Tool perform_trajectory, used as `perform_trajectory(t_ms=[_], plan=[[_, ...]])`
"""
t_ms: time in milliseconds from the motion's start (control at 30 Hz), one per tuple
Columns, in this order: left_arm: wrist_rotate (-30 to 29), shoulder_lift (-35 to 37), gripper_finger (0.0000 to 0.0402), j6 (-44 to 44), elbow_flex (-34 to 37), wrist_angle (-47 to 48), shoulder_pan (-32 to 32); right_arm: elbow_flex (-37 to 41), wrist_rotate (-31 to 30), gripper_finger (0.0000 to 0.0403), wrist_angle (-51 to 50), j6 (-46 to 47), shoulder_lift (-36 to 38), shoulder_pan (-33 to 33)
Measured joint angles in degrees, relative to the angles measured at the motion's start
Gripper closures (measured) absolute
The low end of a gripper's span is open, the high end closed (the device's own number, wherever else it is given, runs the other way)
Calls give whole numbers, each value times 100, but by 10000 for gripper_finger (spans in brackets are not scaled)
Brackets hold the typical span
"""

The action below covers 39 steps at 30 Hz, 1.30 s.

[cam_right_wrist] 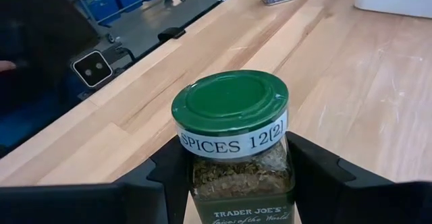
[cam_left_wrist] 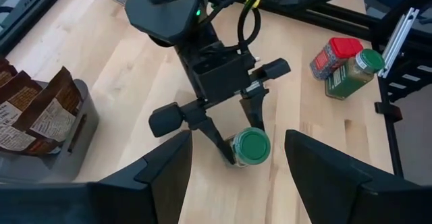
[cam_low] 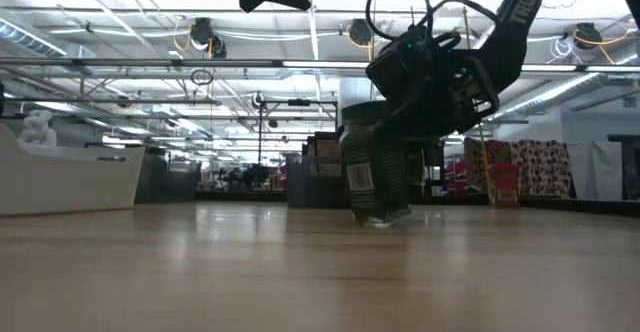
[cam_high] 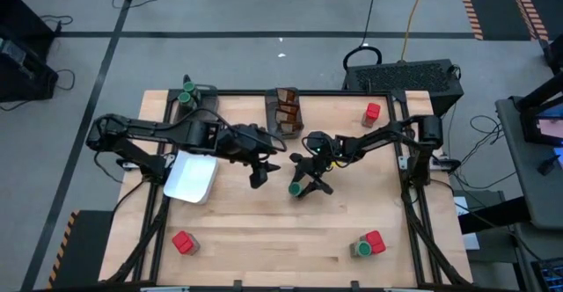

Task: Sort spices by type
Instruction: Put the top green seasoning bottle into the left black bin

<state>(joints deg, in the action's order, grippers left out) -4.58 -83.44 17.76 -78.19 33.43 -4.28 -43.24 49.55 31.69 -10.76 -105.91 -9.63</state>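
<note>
My right gripper (cam_high: 305,183) is shut on a round green-lidded spice jar (cam_high: 296,188) near the table's middle. My left gripper (cam_high: 258,176) hangs open just to the jar's left, above the table, touching nothing. Two other green-lidded jars stand in the far-left dark grey bin (cam_high: 204,93). Brown-orange packets (cam_high: 284,109) stand in the far-middle bin. Red blocky containers stand far right (cam_high: 372,112) and near left (cam_high: 183,242). A red container (cam_high: 376,239) and a green-lidded jar (cam_high: 361,249) sit together near right. My right gripper pinches the jar's glass body (cam_right_wrist: 237,177) just below the green lid (cam_right_wrist: 229,102), one finger (cam_right_wrist: 165,173) on each side. The fingers come slanting down from the table's right. The jar sits slightly tilted; whether its base (cam_low: 385,218) touches the table I cannot tell.
A white rectangular tray (cam_high: 192,178) lies left of the left gripper, under that arm. Bare wood stretches across the near middle of the table (cam_high: 273,239). Black frame rails run along the table's edges.
</note>
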Motion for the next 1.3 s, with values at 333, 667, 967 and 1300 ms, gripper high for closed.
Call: perform_trajectory(t_ms=[333, 667, 967, 1300], plan=[[0, 0, 162, -4, 0, 0, 1, -4, -326, 182, -7, 226, 4, 15], [-3, 0, 162, -11, 0, 4, 3, -4, -336, 112, -34, 420, 2, 11], [-9, 0, 162, -179, 0, 2, 18, -48, -331, 109, -298, 557, 539, -189], [456, -81, 162, -948, -2, -308, 314, -50, -292, 109, -2980, 528, 1833, -459]])
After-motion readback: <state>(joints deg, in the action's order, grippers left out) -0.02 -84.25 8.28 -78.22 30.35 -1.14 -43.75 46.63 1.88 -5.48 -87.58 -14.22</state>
